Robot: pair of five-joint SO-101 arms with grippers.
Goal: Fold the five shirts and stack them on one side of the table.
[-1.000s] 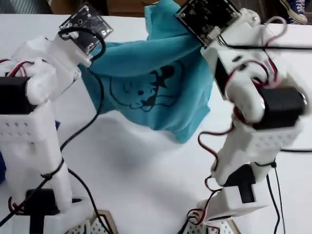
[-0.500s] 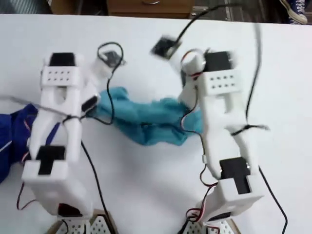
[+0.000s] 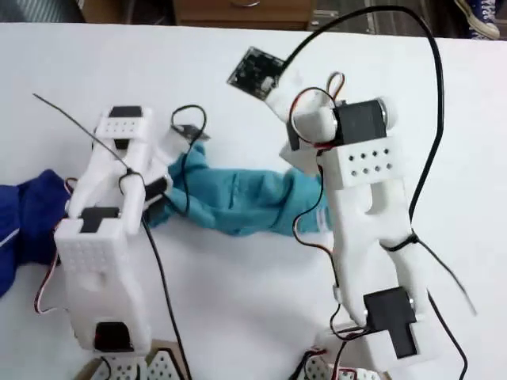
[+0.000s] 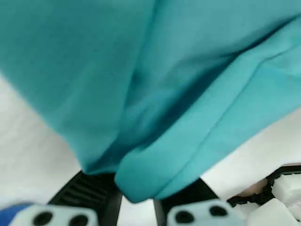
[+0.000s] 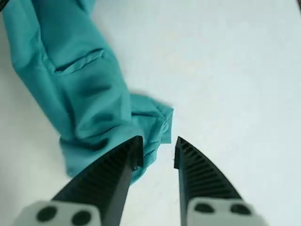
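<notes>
One teal shirt (image 3: 238,202) lies bunched at table (image 3: 238,71) centre. My left gripper (image 4: 136,195) pinches its 9 o'clock fold; right gripper (image 5: 155,148) narrowly parted, empty, at 3 o'clock. Laying-out step, I judge; next: regrip, spread flat.

Bunched teal shirt (image 3: 245,202), blue shirt (image 3: 28,218) nearby

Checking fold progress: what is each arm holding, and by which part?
Left jaws pinch the teal shirt by a bunched fold at its end; right jaws are open, holding nothing.

Blue shirt (image 3: 24,222) cut off, L; teal shirt (image 4: 141,94) blurred.
</notes>
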